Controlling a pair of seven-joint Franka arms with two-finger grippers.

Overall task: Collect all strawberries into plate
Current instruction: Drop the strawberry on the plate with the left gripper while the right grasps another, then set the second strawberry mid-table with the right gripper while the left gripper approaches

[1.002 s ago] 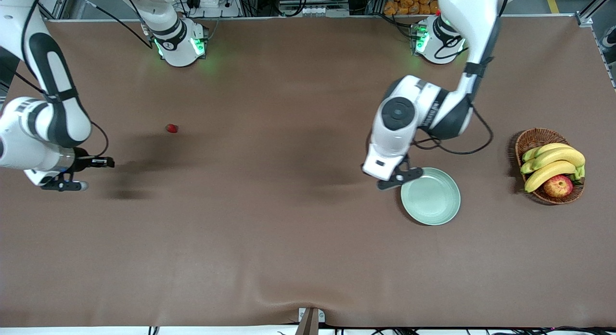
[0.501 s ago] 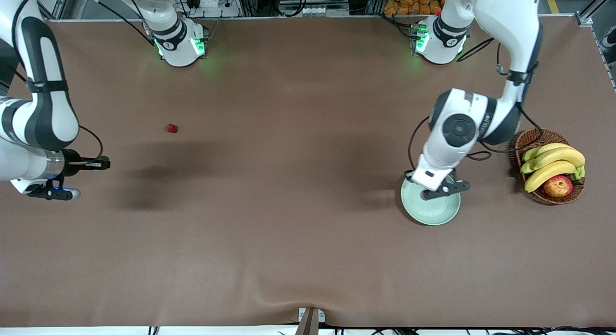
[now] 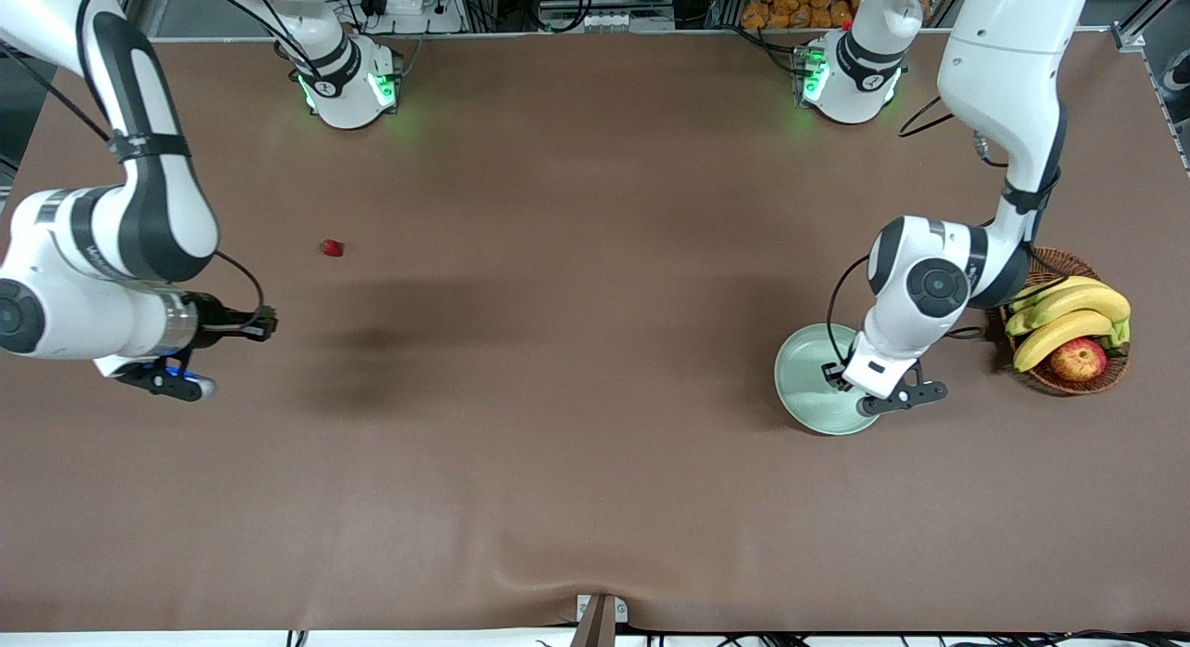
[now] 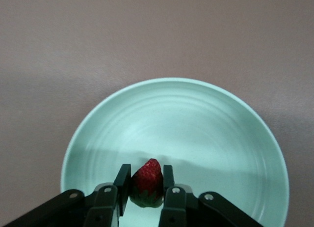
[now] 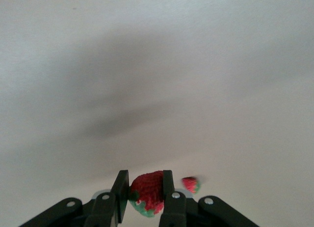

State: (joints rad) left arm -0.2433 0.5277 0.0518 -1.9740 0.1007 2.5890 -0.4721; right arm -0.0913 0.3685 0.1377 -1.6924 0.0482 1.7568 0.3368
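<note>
The left gripper (image 4: 146, 192) pinched a strawberry (image 4: 147, 183) over the mint-green plate (image 3: 807, 377), near its middle. The right gripper (image 5: 146, 195) clamped a second strawberry (image 5: 148, 191) above bare brown table (image 3: 558, 498) at the right arm's end. A third strawberry (image 3: 331, 248) lay on open cloth, well apart from the plate.

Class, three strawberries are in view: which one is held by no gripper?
The strawberry lying alone on the table, toward the right arm's end. The other two are clamped: one in the left gripper over the plate, one in the right gripper.
</note>
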